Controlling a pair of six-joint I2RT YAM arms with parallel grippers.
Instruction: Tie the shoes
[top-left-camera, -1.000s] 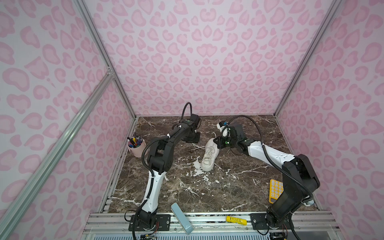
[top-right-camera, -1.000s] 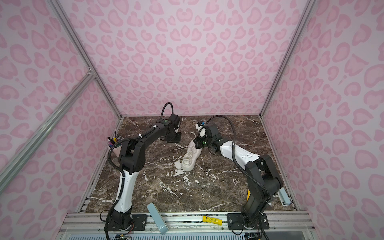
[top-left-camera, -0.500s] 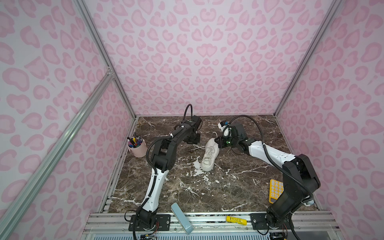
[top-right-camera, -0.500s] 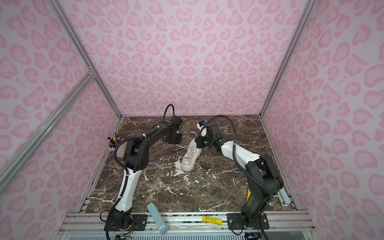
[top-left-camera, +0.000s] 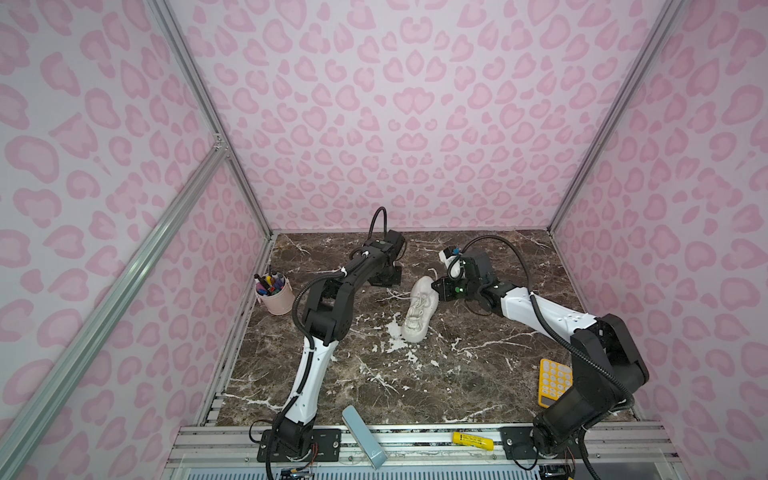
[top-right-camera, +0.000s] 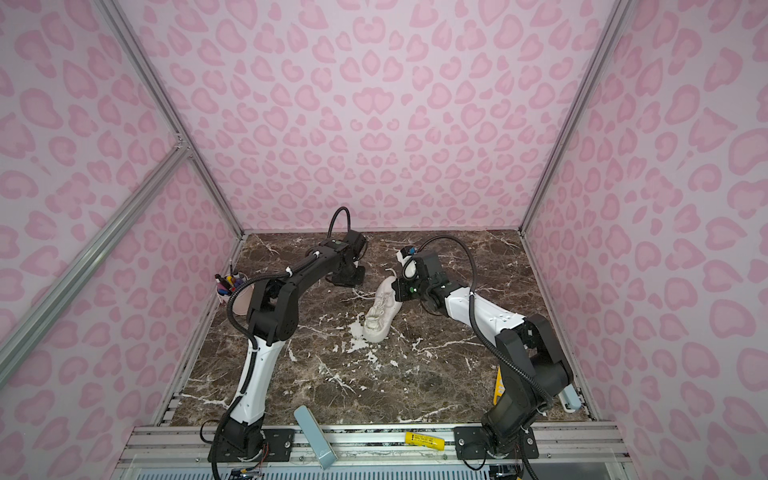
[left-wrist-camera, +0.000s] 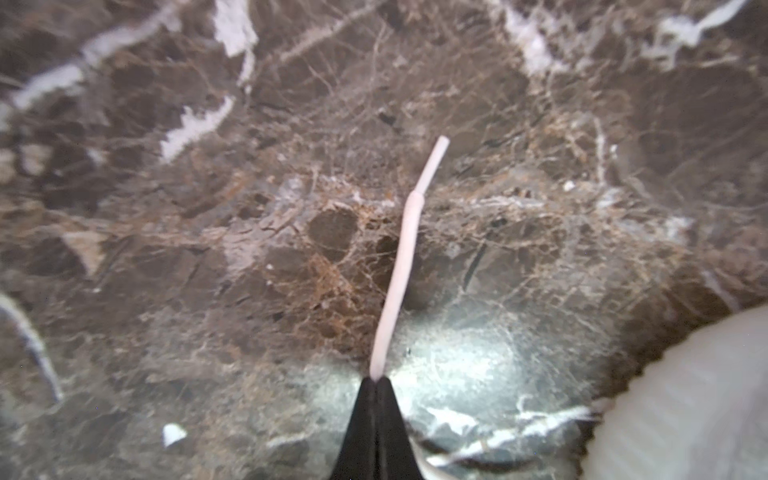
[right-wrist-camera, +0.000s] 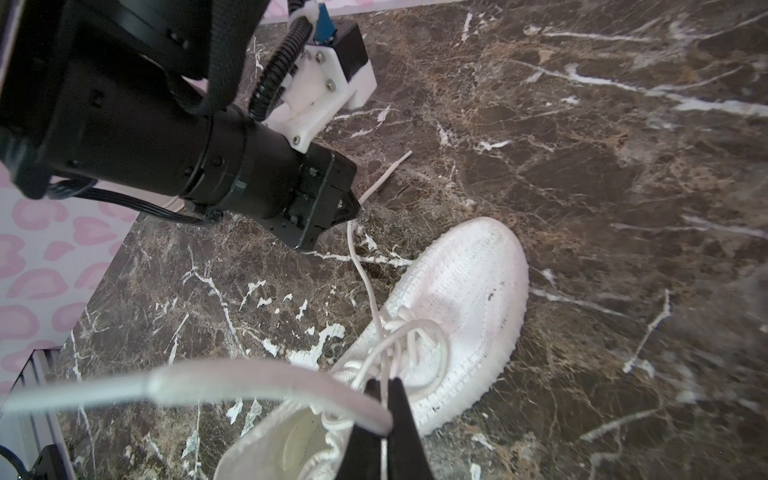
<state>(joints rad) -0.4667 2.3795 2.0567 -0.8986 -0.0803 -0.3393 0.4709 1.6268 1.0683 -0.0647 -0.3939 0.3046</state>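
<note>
Dark marble desk (top-left-camera: 457, 374), pink spotted walls on three sides.

- Left jaws: together now, pinched on the lace end (left-wrist-camera: 401, 266). A second ago they stood apart, so this grip is brand new. The lace runs straight out from the tips and lies flat on the marble, with its stiff tip free.
- Right jaws: no change, clamped on the second lace (right-wrist-camera: 249, 376). It crosses close in front of the right wrist camera, blurred, and ends at the tips.
- Sneaker (top-left-camera: 419, 309): mid-desk in both top views, long axis running roughly 12 to 6 o'clock. Right jaws sit at its 1 o'clock end, almost over the lacing. Left jaws are near its 10 o'clock, just clear of the sole.
- The lace from my left grip snakes back to the eyelets with some slack. Loose loops lie over the tongue, and I see no finished bow.
- Pen cup (top-left-camera: 275, 297) at 9 o'clock by the wall, well apart from the work.

Reading: with both laces in hand, I judge the pickup step done. Next comes drawing them out and crossing them. Risk: the thin lace may slip from the tips if I pull hard.
</note>
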